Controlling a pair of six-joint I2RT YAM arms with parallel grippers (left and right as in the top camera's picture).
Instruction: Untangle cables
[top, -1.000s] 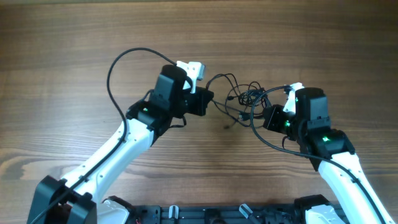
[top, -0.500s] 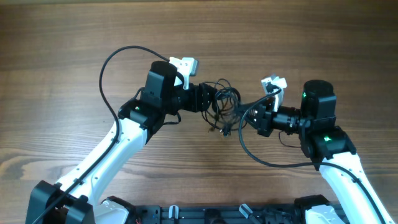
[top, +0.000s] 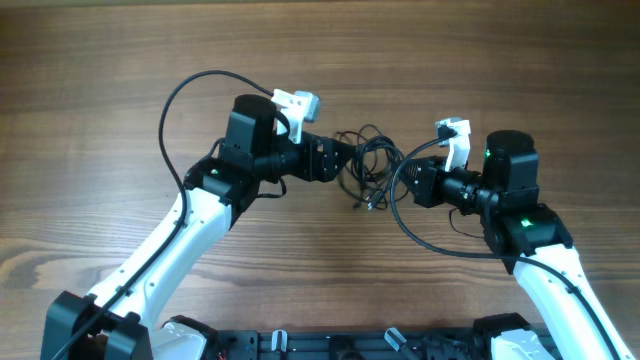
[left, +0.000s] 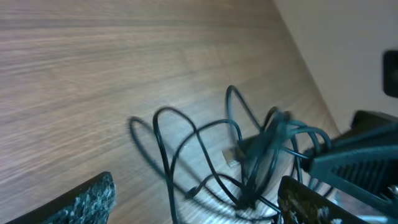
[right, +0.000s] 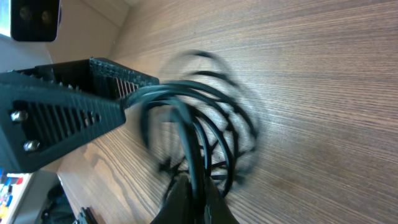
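Observation:
The cables (top: 371, 165) are thin black cords bunched in loose loops above the wooden table, between my two grippers. My left gripper (top: 346, 162) stands open just to their left, its fingers wide apart and holding nothing. In the left wrist view the loops (left: 239, 165) lie ahead between the two dark fingertips (left: 84, 198), with a small plug end (left: 231, 155) hanging above the wood. My right gripper (top: 409, 183) is shut on a few strands at the tangle's right side. In the right wrist view its tips (right: 194, 200) pinch the cords (right: 198, 134), which look blurred.
The thick black lead (top: 178, 105) of the left arm arcs over the table behind it, and another (top: 420, 235) loops below the right wrist. Bare wooden table (top: 100, 60) lies all around. The left gripper's ribbed finger (right: 68, 102) fills the right wrist view's left side.
My left gripper has opened and let go of the cables. The right wrist has turned and has carried the tangle left and up, staying shut on the strands.

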